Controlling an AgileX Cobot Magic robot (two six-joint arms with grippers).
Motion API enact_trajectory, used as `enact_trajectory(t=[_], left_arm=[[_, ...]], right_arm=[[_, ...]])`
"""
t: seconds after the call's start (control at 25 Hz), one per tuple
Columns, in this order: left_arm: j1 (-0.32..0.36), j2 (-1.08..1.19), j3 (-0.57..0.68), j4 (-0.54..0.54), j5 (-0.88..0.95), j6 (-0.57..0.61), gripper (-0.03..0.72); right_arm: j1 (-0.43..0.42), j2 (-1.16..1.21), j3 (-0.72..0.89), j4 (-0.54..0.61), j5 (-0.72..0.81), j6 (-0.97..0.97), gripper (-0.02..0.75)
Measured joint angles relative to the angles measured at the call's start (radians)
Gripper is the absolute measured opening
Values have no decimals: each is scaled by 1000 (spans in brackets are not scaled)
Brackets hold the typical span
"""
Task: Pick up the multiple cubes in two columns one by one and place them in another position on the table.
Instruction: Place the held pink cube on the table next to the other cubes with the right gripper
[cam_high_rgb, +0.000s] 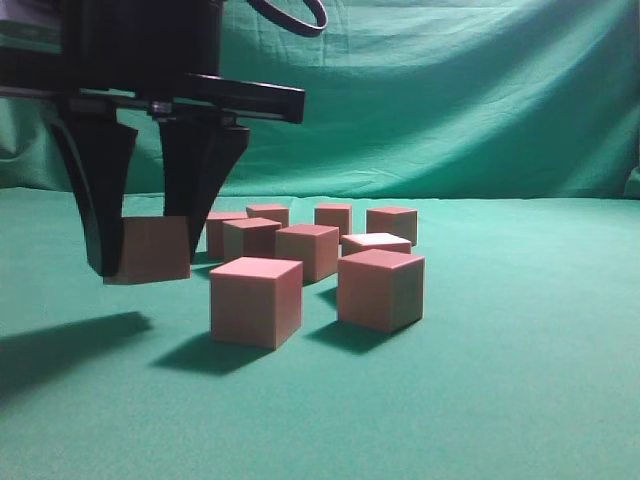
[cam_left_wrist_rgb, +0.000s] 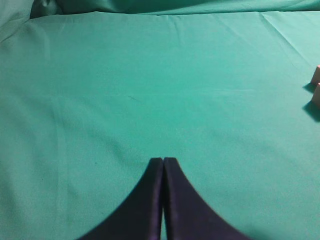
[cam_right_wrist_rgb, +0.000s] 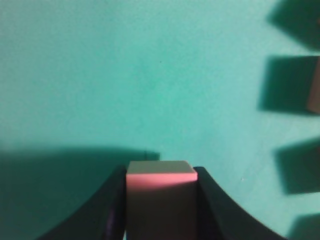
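Currently the right gripper (cam_high_rgb: 150, 255) holds one cube (cam_high_rgb: 152, 250) clamped between its black fingers, clear of the table (cam_high_rgb: 520, 400), its shadow cast on the cloth at near left. The right wrist view confirms the grip: the held cube (cam_right_wrist_rgb: 161, 200) sits squarely between both fingers. Nearest on the table stand two cubes, one front left (cam_high_rgb: 256, 300) and one front right (cam_high_rgb: 380, 288). Behind them seven more remain in a loose cluster reaching back to the far cube (cam_high_rgb: 392, 224). No cube is visibly set down at a separate spot, so most of the task appears outstanding. The left gripper (cam_left_wrist_rgb: 163, 162) is closed and empty, over bare cloth.
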Motion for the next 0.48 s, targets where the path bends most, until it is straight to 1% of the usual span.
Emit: enact_trajectory(t=[0.48], left_arm=[[0,0,0,0,0,0,0]], right_arm=[[0,20,-2,0,15,-2,260]])
